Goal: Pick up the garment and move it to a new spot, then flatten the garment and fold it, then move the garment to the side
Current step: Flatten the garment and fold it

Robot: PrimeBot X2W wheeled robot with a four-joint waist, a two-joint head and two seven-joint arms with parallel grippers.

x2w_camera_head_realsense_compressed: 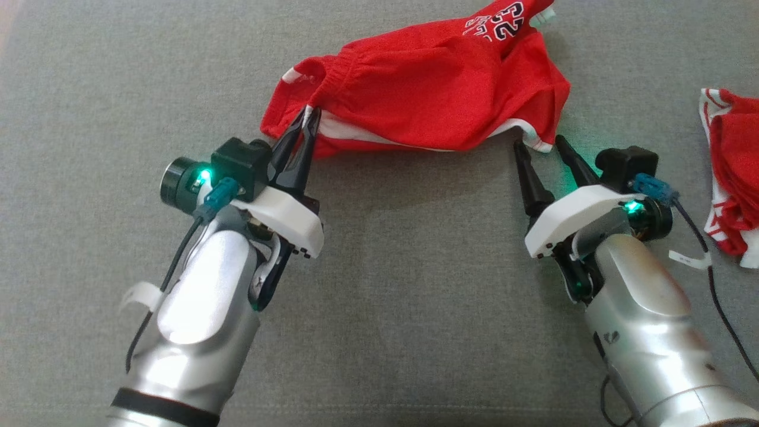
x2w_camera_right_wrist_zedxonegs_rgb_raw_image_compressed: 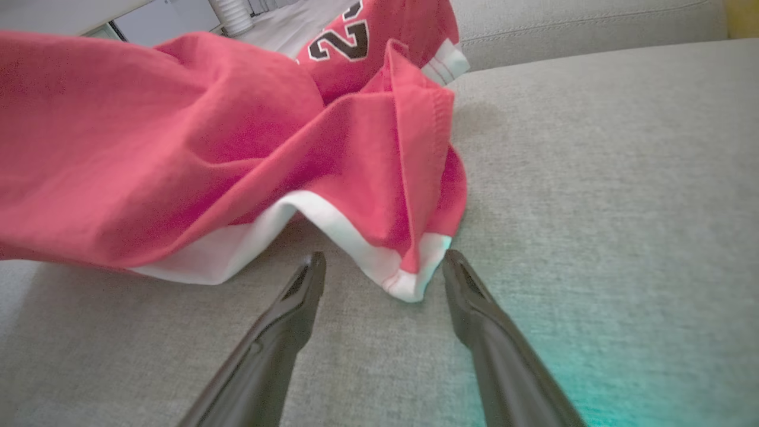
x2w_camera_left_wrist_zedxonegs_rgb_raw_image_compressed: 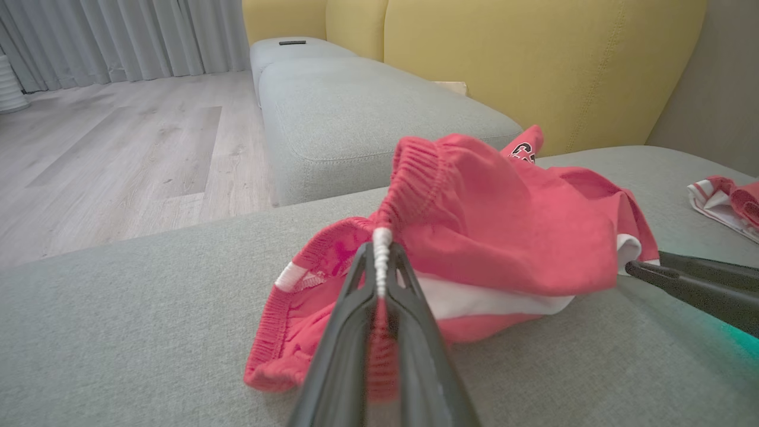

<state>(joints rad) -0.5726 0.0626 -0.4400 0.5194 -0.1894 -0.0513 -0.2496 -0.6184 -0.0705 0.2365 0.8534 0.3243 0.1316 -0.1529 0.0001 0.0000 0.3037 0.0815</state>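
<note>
Grey fabric cushion (x2w_camera_head_realsense_compressed: 385, 267) bears crumpled red shorts (x2w_camera_head_realsense_compressed: 427, 89), upper centre. Left gripper (x2w_camera_head_realsense_compressed: 311, 112) pinches the waistband (x2w_camera_left_wrist_zedxonegs_rgb_raw_image_compressed: 415, 172); right gripper (x2w_camera_head_realsense_compressed: 538, 141) gapes at the hem (x2w_camera_right_wrist_zedxonegs_rgb_raw_image_compressed: 409, 284).

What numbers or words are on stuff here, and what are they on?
"23": on the red garment, near its far edge in the head view.
Letters beside it: crumpled, not readable.
White tag, lower right of the head view: too small to read.
</note>
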